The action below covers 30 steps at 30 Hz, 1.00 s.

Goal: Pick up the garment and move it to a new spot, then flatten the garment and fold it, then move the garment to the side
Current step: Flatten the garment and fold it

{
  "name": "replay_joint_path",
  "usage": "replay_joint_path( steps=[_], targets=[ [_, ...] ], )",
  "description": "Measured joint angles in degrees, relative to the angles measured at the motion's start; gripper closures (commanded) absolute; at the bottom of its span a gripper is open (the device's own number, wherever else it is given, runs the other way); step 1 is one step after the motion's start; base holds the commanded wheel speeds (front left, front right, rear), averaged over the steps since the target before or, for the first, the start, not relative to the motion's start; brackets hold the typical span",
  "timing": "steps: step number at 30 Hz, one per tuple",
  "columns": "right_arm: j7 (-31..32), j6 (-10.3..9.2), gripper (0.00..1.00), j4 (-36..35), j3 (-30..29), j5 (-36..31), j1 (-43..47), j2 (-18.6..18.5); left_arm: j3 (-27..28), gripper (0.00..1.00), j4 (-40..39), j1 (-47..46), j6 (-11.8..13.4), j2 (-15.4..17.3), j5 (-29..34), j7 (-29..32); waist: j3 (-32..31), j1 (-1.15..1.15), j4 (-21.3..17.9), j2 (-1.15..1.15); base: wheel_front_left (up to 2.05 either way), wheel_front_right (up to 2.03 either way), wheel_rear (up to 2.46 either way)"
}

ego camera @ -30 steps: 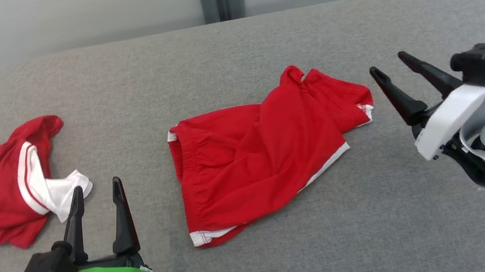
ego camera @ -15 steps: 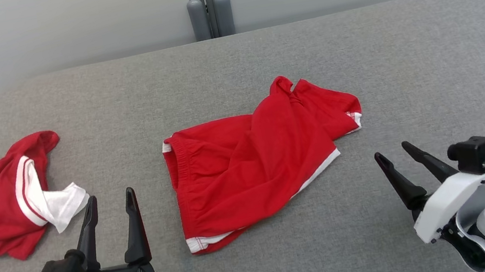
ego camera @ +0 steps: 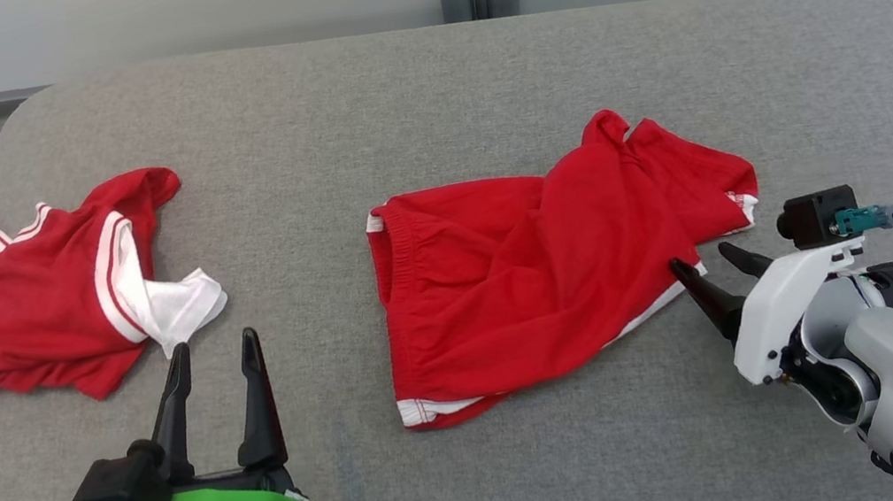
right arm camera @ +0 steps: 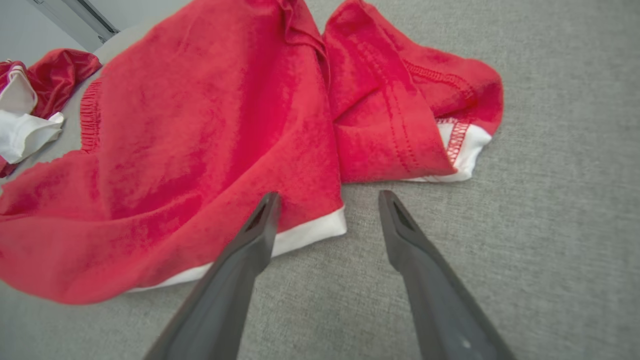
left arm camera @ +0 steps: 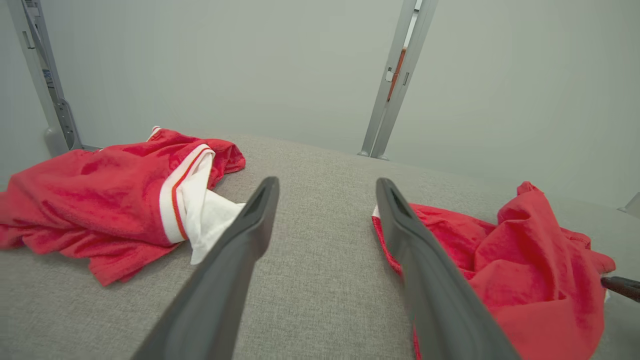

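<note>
The crumpled red fabric shorts with white trim (ego camera: 539,271) lie around the middle of the grey cloth-covered surface (ego camera: 420,84), a little nearer its right edge, with the elastic waistband turned toward the left edge and one leg folded over the other. The likeliest trouble from here is a poor pinch. The right claw (ego camera: 698,257) is aimed at the white-edged hem corner (right arm camera: 330,227), which lies flat and thin against the grey cloth, so the lower finger could ride over it, or catch the covering of the surface instead of sliding under the fabric. If only the top layer is taken, the shorts would probably rise twisted, with the folded leg trailing, and flattening would be harder. Lifting from this one corner alone could also drag the heap rather than carry it, since the left claw (ego camera: 214,343) is well apart from the waistband. A wide sweep to the left risks running into the red jersey with white sleeve bands (ego camera: 33,298), bunched near the left edge. The right arm reaches in from the near right corner, forearm low and wrist angled down and inward, its claw spread wide and empty, fingertips just beside the hem, one over the red cloth and one over bare grey. The left arm waits at the near edge, its claw pointing away from the robot, also wide and holding nothing.
</note>
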Motion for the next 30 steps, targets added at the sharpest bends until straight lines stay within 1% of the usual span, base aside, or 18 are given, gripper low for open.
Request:
replay_joint_path(
  steps=[5,6,7,8,12,15,18,21,23,26,27,28,30],
  targets=[
    [0.69,0.0,0.0,3.08,2.24,3.52,-1.64,0.25,0.23,0.0,0.23,-0.57,-0.02,-0.01,-0.05,0.0,1.33,0.0,2.02,0.0,0.0,0.0,0.0],
    [0.75,0.0,0.33,3.33,2.53,4.32,-1.78,0.35,0.26,0.0,0.26,-0.64,-0.03,-0.01,-0.05,0.0,1.53,0.0,2.23,0.0,0.0,0.0,0.0],
    [0.71,0.0,0.6,3.5,2.94,5.13,-1.99,0.42,0.33,0.0,0.29,-0.7,-0.03,-0.02,-0.04,0.0,1.75,0.0,2.43,0.0,0.0,0.0,0.0],
    [0.36,0.0,1.0,3.58,3.47,5.56,-2.29,0.38,0.46,0.0,0.31,-0.71,-0.03,-0.03,-0.04,0.0,1.93,0.0,2.58,0.0,0.0,0.0,0.0],
    [-1.48,0.01,1.0,3.18,5.24,7.34,-2.68,0.04,1.01,0.0,0.65,-0.72,-0.03,-0.04,-0.03,0.0,1.88,0.0,2.23,0.0,0.0,0.0,0.0],
    [-4.56,0.01,1.0,3.16,5.97,7.19,-3.22,-2.23,0.75,0.0,0.91,-0.71,-0.04,-0.08,-0.01,0.0,1.1,0.0,1.66,0.0,0.0,0.0,0.0],
    [-7.33,0.0,1.0,3.22,6.8,5.02,-4.61,-4.14,0.68,0.0,1.07,-0.63,-0.09,-0.1,0.04,0.0,0.24,0.0,1.23,0.0,0.0,0.0,0.0],
    [-8.92,0.0,1.0,2.81,8.39,1.33,-6.75,-4.48,0.41,0.0,1.33,-0.36,-0.09,-0.1,0.07,0.0,-0.52,0.0,0.92,0.0,0.0,0.0,0.0],
    [-9.58,0.01,1.0,2.49,9.62,-1.78,-8.07,-3.8,0.1,0.0,1.58,-0.33,-0.09,-0.11,0.0,0.0,-0.9,0.0,0.9,0.0,0.0,0.0,0.0],
    [-9.7,0.0,1.0,2.07,11.37,-6.02,-9.87,-1.25,-0.27,0.0,1.94,-0.32,-0.09,-0.11,-0.3,0.0,-1.11,0.0,1.32,0.0,0.0,0.0,0.0],
    [-9.37,0.01,0.92,2.08,12.24,-7.73,-10.34,-0.05,-0.42,0.0,2.04,-0.31,-0.09,-0.12,-0.44,0.0,-1.13,0.0,1.58,0.0,0.0,0.0,0.0],
    [-8.89,0.01,0.87,2.1,13.07,-9.1,-10.6,1.21,-0.48,0.0,2.12,-0.31,-0.09,-0.12,-0.57,0.0,-1.12,0.0,1.83,0.0,0.0,0.0,0.0],
    [-8.12,0.01,0.85,2.59,14.19,-10.74,-10.84,3.6,-0.64,0.0,2.22,-0.31,-0.09,-0.11,-0.69,0.0,-1.05,0.0,2.29,0.0,0.0,0.0,0.0]
  ],
)
